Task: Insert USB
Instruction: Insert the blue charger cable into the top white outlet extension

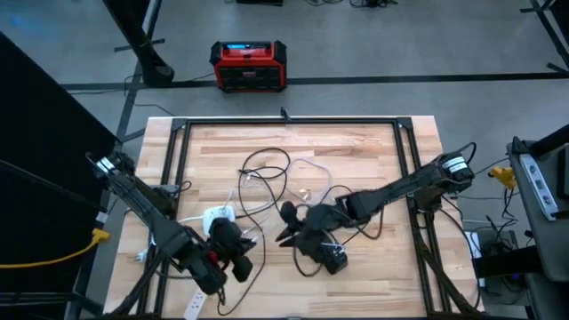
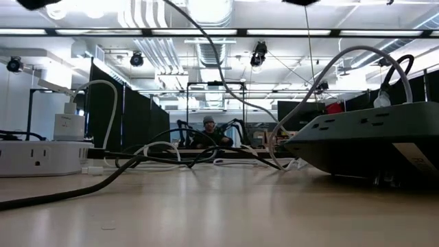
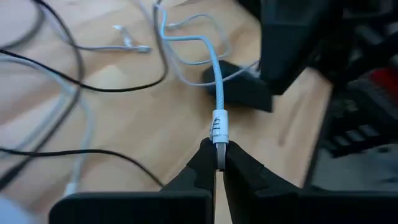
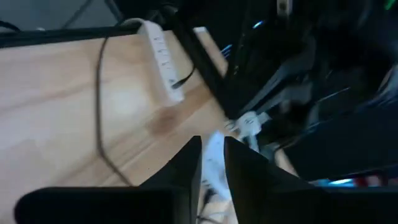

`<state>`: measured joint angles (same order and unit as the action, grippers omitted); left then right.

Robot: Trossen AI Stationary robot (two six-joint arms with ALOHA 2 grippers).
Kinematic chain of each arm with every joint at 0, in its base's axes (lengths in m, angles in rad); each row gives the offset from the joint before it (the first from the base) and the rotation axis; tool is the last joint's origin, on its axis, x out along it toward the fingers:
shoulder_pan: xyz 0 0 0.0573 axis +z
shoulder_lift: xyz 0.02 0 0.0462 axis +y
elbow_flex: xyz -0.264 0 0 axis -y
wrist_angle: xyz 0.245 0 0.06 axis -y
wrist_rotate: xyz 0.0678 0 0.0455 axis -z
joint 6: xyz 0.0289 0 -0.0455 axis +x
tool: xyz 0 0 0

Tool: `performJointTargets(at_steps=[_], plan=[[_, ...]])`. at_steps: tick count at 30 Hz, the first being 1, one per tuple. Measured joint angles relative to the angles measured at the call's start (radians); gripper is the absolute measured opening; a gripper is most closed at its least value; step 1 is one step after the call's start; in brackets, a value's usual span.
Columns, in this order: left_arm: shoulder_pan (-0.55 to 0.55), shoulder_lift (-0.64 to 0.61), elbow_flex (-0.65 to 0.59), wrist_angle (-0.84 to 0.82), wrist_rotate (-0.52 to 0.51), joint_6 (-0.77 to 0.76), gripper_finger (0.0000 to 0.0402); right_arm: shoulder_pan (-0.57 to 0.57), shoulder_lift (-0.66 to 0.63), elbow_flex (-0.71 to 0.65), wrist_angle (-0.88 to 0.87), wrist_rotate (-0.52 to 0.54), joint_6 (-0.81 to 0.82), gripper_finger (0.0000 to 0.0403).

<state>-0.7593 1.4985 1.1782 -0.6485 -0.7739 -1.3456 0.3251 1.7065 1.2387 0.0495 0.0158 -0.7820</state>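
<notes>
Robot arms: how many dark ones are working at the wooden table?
2. The left dark robot arm comes in from the left side of the wooden table. The right dark robot arm comes in from its right side. Both reach toward the tangled cables. None seems hidden.

Two robot arms, each with one gripper: left gripper (image 1: 238, 258), right gripper (image 1: 286, 224). One wooden desk (image 1: 356, 151). Two power strips: white power strip (image 2: 41, 156), dark power strip (image 2: 363, 140). One red box (image 1: 248, 66) on floor.
</notes>
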Motion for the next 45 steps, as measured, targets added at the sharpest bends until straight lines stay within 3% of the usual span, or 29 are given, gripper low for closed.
performJointTargets(at_steps=[3, 8, 13, 18, 24, 27, 31, 37, 41, 45], plan=[[0.000, -0.067, -0.131, 0.211, 0.012, 0.041, 0.0001, 0.031, 0.003, -0.029, 0.100, 0.069, -0.080, 0.0049], [0.000, -0.137, -0.303, 0.487, 0.041, 0.054, 0.0001, 0.023, 0.003, -0.060, 0.231, 0.078, -0.120, 0.0031], [0.009, -0.159, -0.405, 0.655, 0.087, 0.054, 0.0001, -0.021, 0.003, -0.064, 0.247, -0.072, -0.142, 0.0031], [0.011, -0.164, -0.417, 0.686, 0.111, 0.052, 0.0001, -0.031, 0.005, -0.065, 0.209, -0.226, -0.335, 0.0069], [0.012, -0.165, -0.394, 0.690, 0.113, 0.054, 0.0001, -0.029, 0.027, -0.061, 0.241, -0.222, -0.578, 0.0156], [0.019, -0.165, -0.393, 0.708, 0.135, 0.053, 0.0001, -0.015, 0.039, -0.062, 0.289, -0.203, -0.694, 0.0181], [0.027, -0.167, -0.393, 0.741, 0.167, 0.043, 0.0001, -0.001, 0.072, -0.060, 0.418, -0.160, -0.812, 0.0184], [0.036, -0.174, -0.391, 0.794, 0.214, 0.045, 0.0001, 0.008, 0.153, -0.019, 0.421, -0.126, -1.016, 0.0171], [0.039, -0.175, -0.391, 0.809, 0.244, 0.042, 0.0001, 0.008, 0.176, -0.001, 0.458, -0.045, -1.078, 0.0164], [0.042, -0.175, -0.391, 0.815, 0.269, 0.036, 0.0001, 0.008, 0.177, -0.001, 0.477, -0.038, -1.087, 0.0151]])
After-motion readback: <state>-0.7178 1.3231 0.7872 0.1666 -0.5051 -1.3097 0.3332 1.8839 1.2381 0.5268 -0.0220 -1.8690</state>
